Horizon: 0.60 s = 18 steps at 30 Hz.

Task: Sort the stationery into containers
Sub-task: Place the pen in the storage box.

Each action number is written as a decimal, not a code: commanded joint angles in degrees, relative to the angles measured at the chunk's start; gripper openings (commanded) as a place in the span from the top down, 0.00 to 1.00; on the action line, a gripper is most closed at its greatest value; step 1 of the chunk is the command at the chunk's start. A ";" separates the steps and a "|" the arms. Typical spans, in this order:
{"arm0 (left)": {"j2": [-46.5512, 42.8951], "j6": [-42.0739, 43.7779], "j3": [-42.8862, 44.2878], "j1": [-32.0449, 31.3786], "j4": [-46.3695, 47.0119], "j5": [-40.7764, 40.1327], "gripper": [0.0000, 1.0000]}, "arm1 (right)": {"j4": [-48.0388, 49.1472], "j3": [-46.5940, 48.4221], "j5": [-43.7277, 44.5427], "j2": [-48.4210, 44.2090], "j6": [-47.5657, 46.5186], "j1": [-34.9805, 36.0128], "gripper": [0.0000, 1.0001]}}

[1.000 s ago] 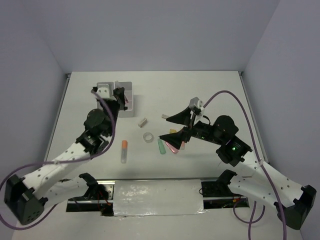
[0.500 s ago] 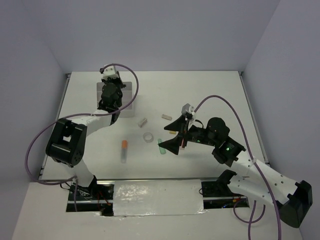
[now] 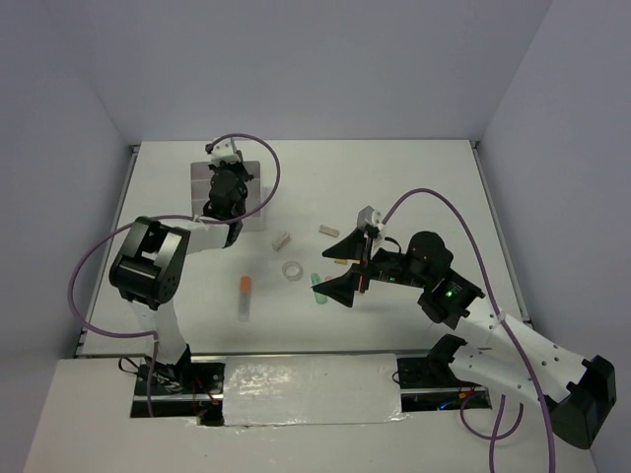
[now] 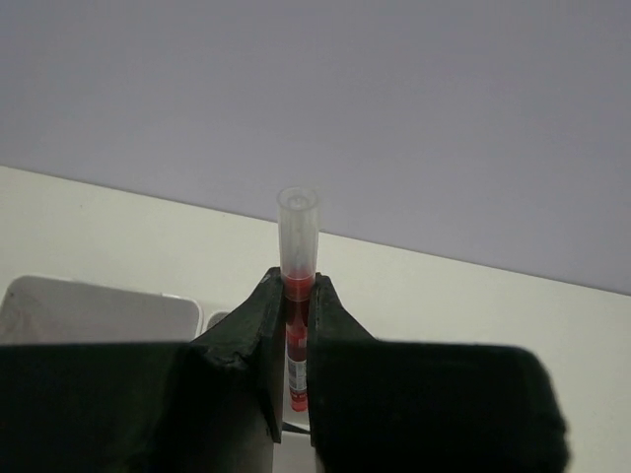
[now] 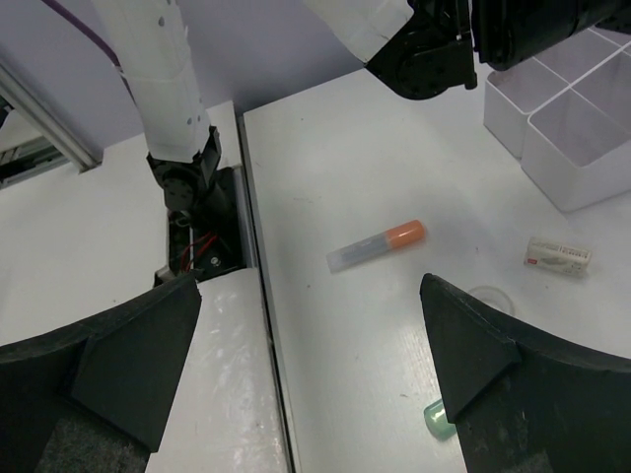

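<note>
- We see the left tool (image 4: 298, 283) closed on one red marker (image 4: 298, 232), over the one white organiser box (image 3: 200, 179).
- The right tool (image 5: 311, 296) is open above the desk (image 3: 424, 187).
- On the desk we count one orange-capped marker (image 3: 245, 296), one green marker (image 3: 318, 289), one tape ring (image 3: 292, 269) and two small blocks (image 3: 281, 238) (image 3: 328, 231).

Colour key, this moment. My left gripper (image 4: 298, 288): matt black fingers (image 4: 246, 335). The red marker (image 4: 298, 235): red barrel, clear frosted cap. My right gripper (image 5: 311, 296): black as well. The organiser box (image 5: 577, 158): white. The table (image 3: 414, 187): off-white. The marker stick (image 5: 377, 245): orange end, translucent grey barrel. The second stick (image 3: 317, 289): green. The small block (image 5: 558, 255): beige with red print. My cables (image 3: 434, 181): purple.
</note>
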 commanded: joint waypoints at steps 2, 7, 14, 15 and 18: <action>1.47 -2.65 -0.85 0.42 7.00 0.98 0.75 | 1.76 0.38 -0.54 0.03 -1.03 -0.14 0.00; 3.05 -4.75 0.03 1.12 4.36 2.03 0.49 | 1.58 0.03 0.25 -0.40 -1.38 -0.05 0.00; 1.04 -7.22 -2.78 1.57 4.18 1.60 0.21 | 1.67 -0.33 0.43 -0.85 -1.47 -0.14 0.00; -0.01 -7.39 -3.14 1.57 3.31 1.51 0.16 | 1.75 -0.41 0.51 -0.76 -1.47 -0.31 0.00; -5.72 -8.97 -1.39 1.57 -5.61 1.60 0.03 | 2.19 -0.59 0.95 -0.06 -1.29 -0.23 0.00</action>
